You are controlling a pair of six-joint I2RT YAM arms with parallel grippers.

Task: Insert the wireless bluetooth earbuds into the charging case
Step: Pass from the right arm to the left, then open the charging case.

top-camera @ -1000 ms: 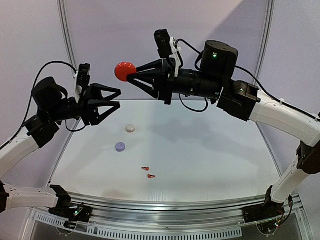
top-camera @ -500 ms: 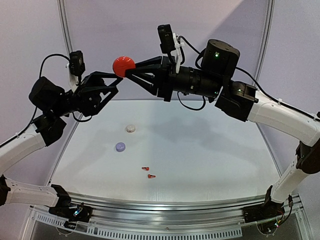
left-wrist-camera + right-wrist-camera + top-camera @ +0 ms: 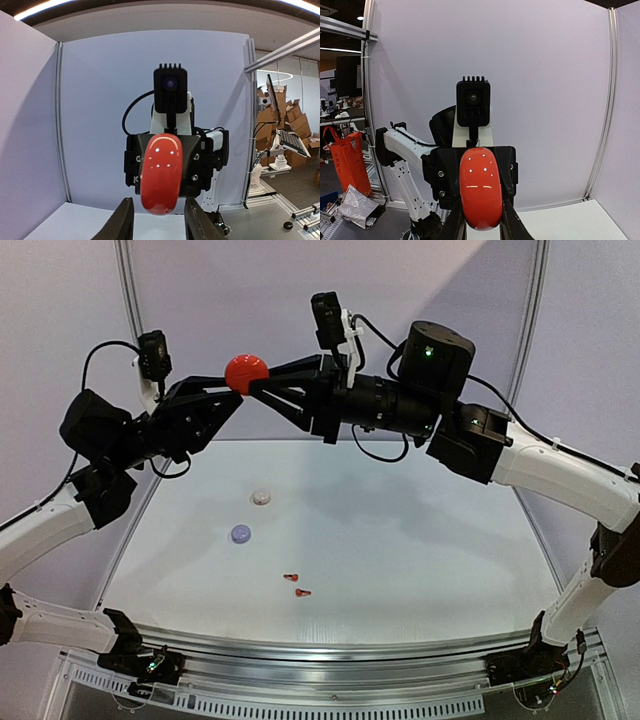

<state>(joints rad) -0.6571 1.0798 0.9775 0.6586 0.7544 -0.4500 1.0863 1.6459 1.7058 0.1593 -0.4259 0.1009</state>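
High above the counter [image 3: 420, 560], the right claw [image 3: 258, 380] pinches the round red case [image 3: 246, 370]; the left claw [image 3: 234, 388] brackets the same case from the opposite side (whether it actually presses, I cannot tell). Two red-orange earbuds [image 3: 302, 592] lie on the counter, near a lavender case [image 3: 240, 533] and a white case [image 3: 261, 497]

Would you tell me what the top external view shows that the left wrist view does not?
Only top external: two red earbuds, a lavender case and a white case lying on the table. Only left wrist: the right wrist camera lens head-on, and cardboard boxes. Both: the red case in the right gripper, the left gripper flanking it.
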